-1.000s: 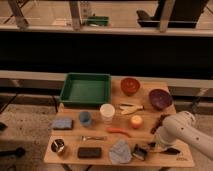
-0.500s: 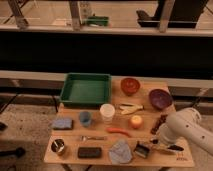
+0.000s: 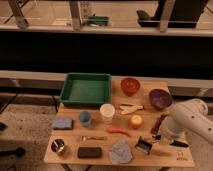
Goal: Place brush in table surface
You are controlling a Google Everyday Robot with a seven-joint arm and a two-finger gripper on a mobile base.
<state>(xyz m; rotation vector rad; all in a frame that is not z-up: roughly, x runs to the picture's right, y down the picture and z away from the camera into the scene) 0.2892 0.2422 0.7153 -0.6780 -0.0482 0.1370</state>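
Observation:
The brush, long and black with a pale silvery head, is at the front right of the tan plank table surface, above the wood. My gripper reaches in from the right on the white arm and is shut on the brush's right side. The brush's long thin black handle sticks out just right of the gripper, under the arm.
A green tray stands at the back left, with a red-brown bowl and a purple bowl to its right. A white cup, blue cup, orange, grey cloth, black block and metal cup stand around the brush.
The brush and my gripper have risen together. The arm has risen with them. Nothing else moved.

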